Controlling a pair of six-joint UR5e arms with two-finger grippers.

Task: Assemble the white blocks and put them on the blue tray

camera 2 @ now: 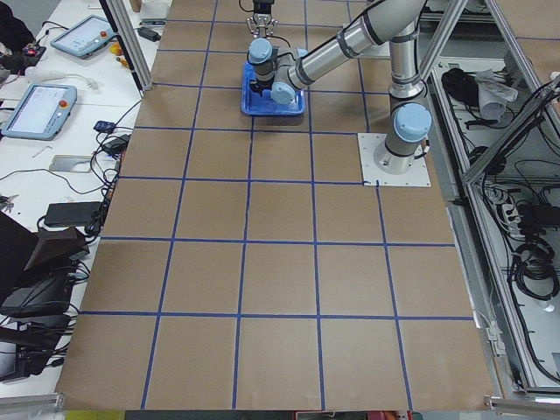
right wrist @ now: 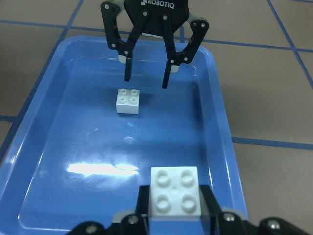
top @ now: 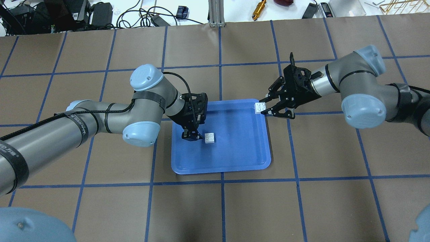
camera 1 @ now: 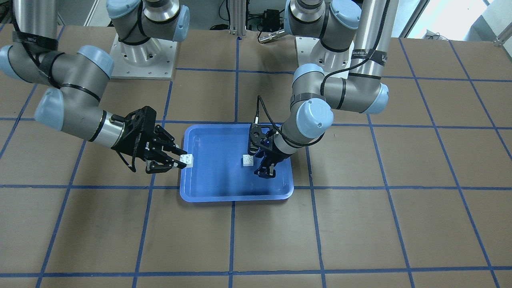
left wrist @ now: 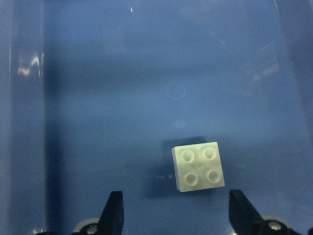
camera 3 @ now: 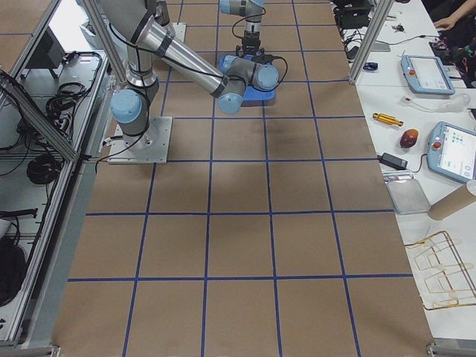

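Observation:
The blue tray (top: pixel 235 151) lies at the table's middle. One white block (top: pixel 210 138) sits studs up on the tray floor. My left gripper (top: pixel 191 136) points down over the tray just beside this block, open and empty. In the left wrist view the block (left wrist: pixel 198 166) lies just ahead of the open fingertips (left wrist: pixel 115 205). My right gripper (top: pixel 263 108) is shut on the second white block (top: pixel 260 107) and holds it above the tray's rim. The right wrist view shows the held block (right wrist: pixel 176 191) and the other block (right wrist: pixel 128 100) under the left gripper (right wrist: pixel 146 81).
The table (top: pixel 302 201) is brown with a blue tape grid. Both arm bases (camera 1: pixel 144 56) stand on the robot's side. Cables and a gold tool (top: pixel 259 6) lie beyond the table's far edge. Tablets lie on a side bench (camera 3: pixel 446 149).

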